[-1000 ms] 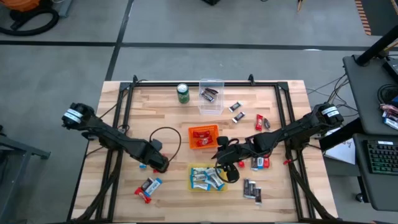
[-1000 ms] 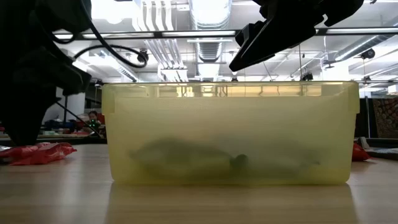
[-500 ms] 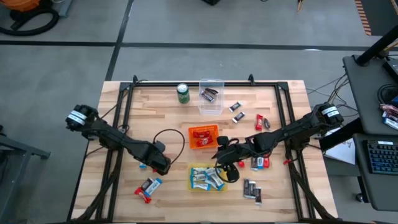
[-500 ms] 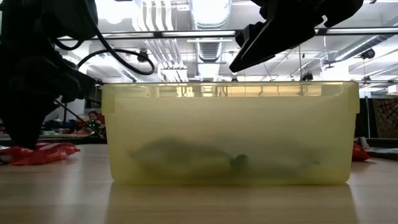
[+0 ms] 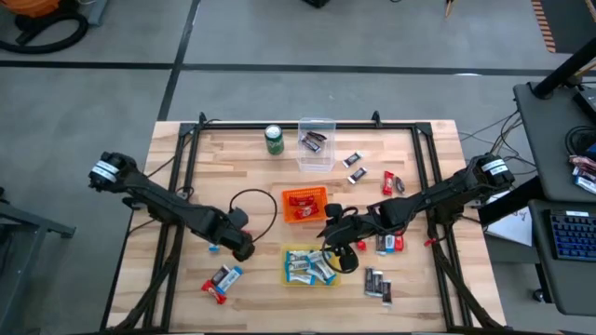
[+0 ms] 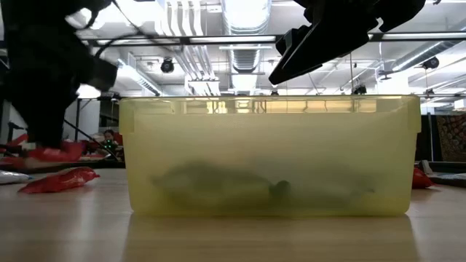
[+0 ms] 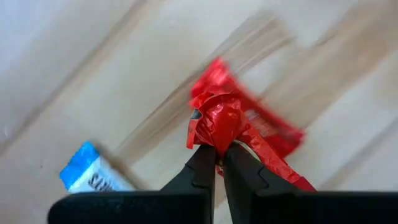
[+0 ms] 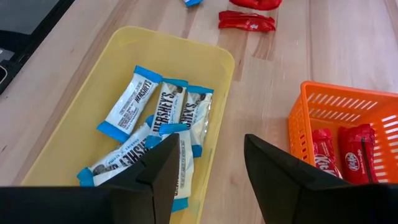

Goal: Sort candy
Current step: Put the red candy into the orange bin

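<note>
Between the left gripper's (image 7: pixel 216 163) closed jaws sits a crumpled red candy (image 7: pixel 227 121), pinched tight.

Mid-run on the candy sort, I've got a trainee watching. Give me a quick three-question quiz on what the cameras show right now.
1. True or false: the left gripper is shut on a red candy.
2. Multiple choice: the yellow bin holds which candy? A) red B) blue-and-white C) dark brown
3. Short answer: which container holds the red bars, and where does the right gripper hang?

Key
1. True: its fingers pinch the red wrapper, with a blue-and-white candy lying on the table beside it.
2. B.
3. The orange basket; the right gripper hangs open above the yellow bin.
</note>
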You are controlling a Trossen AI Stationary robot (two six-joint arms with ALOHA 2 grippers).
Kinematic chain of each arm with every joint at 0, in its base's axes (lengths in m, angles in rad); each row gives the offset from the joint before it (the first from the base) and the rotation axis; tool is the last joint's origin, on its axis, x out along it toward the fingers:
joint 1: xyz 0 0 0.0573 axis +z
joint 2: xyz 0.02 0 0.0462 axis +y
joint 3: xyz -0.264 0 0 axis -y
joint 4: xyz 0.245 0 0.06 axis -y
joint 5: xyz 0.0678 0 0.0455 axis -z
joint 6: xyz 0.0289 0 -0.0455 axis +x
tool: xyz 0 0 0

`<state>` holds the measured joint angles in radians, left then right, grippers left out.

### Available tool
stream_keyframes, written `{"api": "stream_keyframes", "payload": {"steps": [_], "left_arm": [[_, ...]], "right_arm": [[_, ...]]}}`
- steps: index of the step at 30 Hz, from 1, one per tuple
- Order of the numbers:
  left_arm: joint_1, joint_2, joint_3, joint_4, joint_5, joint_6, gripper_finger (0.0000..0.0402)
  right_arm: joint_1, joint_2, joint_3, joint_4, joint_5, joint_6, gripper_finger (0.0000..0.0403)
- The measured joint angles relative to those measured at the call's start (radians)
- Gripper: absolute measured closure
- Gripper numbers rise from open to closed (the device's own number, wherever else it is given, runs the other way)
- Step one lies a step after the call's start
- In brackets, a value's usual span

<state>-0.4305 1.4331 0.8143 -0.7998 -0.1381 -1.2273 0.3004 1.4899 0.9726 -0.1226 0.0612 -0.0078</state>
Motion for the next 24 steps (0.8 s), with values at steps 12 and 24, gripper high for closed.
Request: {"api": "stream_keyframes", "payload": {"steps": [12, 24], "left_arm": [[-0.010, -0.005, 0.078, 0.014, -0.044, 0.001, 0.0402], [0.175, 0.011, 0.211, 0.345, -0.388, 0.575, 0.0401]], "right_arm": [[0.000, 0.000, -0.001, 0.001, 0.000, -0.001, 0.0239], [0.000, -0.005, -0.003, -0.022, 0.003, 0.017, 0.0238]]}}
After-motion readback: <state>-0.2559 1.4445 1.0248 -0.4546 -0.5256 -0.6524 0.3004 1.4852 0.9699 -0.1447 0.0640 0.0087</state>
